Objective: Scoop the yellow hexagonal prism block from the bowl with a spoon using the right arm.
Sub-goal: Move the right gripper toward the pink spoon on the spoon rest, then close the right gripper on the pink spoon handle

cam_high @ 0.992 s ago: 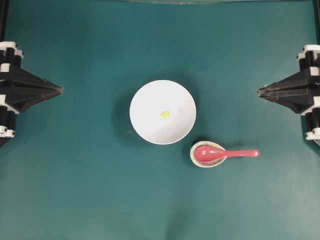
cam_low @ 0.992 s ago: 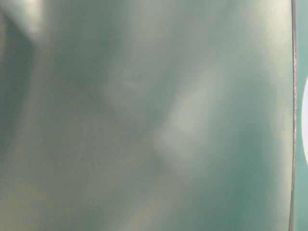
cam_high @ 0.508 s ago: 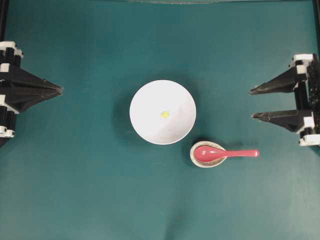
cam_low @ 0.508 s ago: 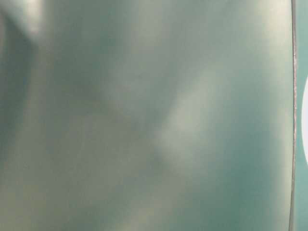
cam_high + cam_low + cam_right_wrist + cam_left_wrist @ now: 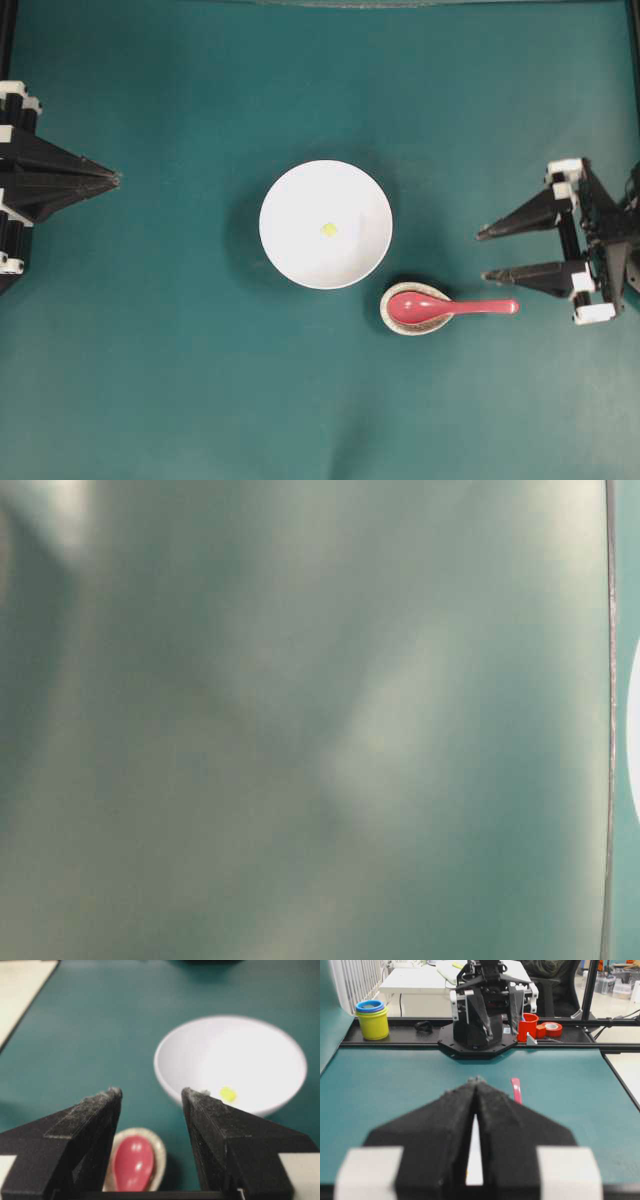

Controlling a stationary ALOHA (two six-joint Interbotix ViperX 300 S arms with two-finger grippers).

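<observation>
The white bowl [image 5: 285,190] stands mid-table with the tiny yellow hexagonal prism block [image 5: 329,229] on its floor. To its lower right lies the red-pink spoon [image 5: 470,306], scoop in a small speckled rest and handle pointing right. My right gripper [image 5: 483,256] hangs open just above and right of the handle's end, empty. In the right wrist view the open gripper [image 5: 151,1094] frames the spoon's scoop [image 5: 132,1162], with the bowl [image 5: 200,1055] and block [image 5: 228,1093] beyond. My left gripper [image 5: 115,180] is shut at the far left, its tips [image 5: 477,1080] together.
The speckled beige spoon rest [image 5: 385,312] sits close to the bowl's lower right edge. Beyond the table's far edge in the left wrist view stand a yellow jar [image 5: 372,1022] and a red cup [image 5: 529,1026]. The table-level view is a blur.
My right gripper has gone from shut to open. It has moved left and down the overhead view, toward the spoon's handle. The left arm, bowl, block and spoon have stayed put.
</observation>
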